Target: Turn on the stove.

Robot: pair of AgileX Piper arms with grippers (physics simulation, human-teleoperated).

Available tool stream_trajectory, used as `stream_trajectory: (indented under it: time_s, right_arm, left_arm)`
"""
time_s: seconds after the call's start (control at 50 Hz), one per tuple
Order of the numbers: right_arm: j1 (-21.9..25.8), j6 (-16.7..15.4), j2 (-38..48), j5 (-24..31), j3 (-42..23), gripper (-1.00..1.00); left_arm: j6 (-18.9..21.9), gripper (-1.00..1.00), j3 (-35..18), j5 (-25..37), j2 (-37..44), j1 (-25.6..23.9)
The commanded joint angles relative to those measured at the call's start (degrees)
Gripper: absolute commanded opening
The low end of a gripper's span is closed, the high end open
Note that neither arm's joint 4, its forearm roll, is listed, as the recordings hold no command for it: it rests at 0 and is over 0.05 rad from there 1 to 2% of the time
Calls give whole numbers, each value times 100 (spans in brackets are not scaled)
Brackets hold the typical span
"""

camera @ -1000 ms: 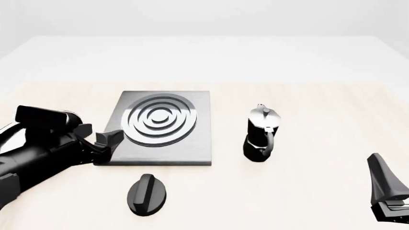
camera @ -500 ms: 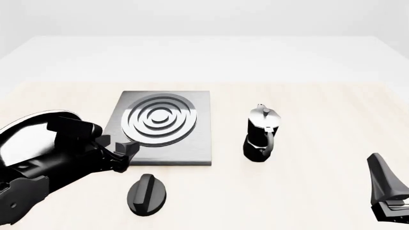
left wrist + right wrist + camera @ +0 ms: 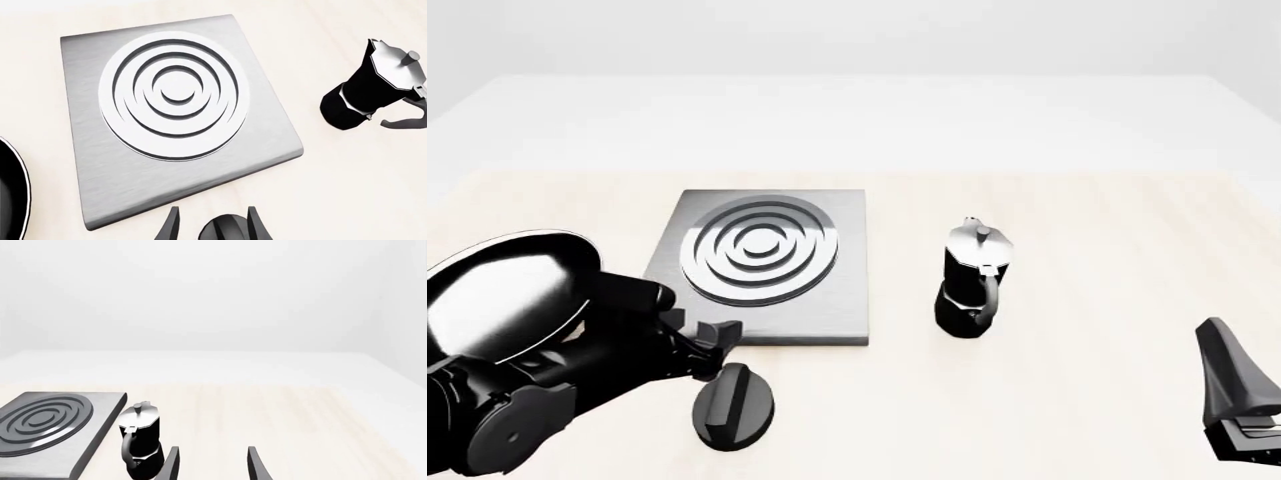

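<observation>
The left gripper [image 3: 714, 345], spread, hangs over the knob [image 3: 735, 404]; it should straddle the ridge squarely before closing and twisting.

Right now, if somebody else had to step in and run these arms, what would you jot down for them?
Left gripper: open, nothing held, right at the black oval knob; in its wrist view the knob shows between the fingers.
Right gripper: open, empty, idle at the table's near right corner.
Stove: grey slab with ringed burner, left of centre; its knob lies apart, just in front of it.
Moka pot: upright, right of the stove. Frying pan: left of the stove, partly behind the left arm.
Done: left arm brought to the knob.
Left: grip the knob and turn it.
</observation>
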Motion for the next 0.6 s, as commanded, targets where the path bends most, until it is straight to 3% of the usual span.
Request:
stream_trajectory:
  time_s: [0.02,0.32,0.6]
  right_arm:
    - [-2,44,0,-7,-4,100]
    - [0,80,0,-22,-11,100]
    - [12,103,0,-26,-5,100]
  left_arm:
    - [-91,100,75,-380,442,-61]
    - [-334,100,246,-927,1062,-249]
    - [-599,100,198,-1049,1383,-412]
